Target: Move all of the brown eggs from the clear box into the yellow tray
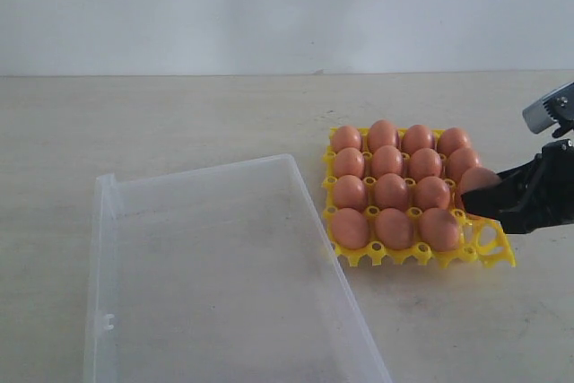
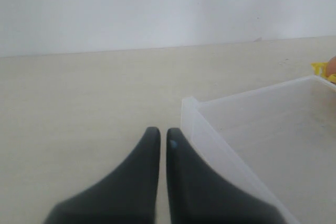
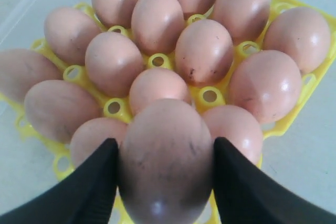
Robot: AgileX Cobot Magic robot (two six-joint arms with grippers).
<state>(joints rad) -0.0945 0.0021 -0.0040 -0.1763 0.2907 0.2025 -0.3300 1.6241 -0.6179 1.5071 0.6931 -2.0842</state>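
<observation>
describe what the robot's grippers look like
The left gripper and right gripper each have two matte black fingers, broad at the base, tapering to rounded tips. A silver-grey metal piece sits above the right one's black body. No cables show.

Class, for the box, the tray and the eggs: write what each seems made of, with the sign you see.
Box: clear plastic, probably; see-through, glossy, thin moulded walls.
Tray: yellow plastic, likely; bright even colour, shiny moulded rings.
Eggs: look like real shell, smooth with faint dark specks, though imitation can't be ruled out.
</observation>
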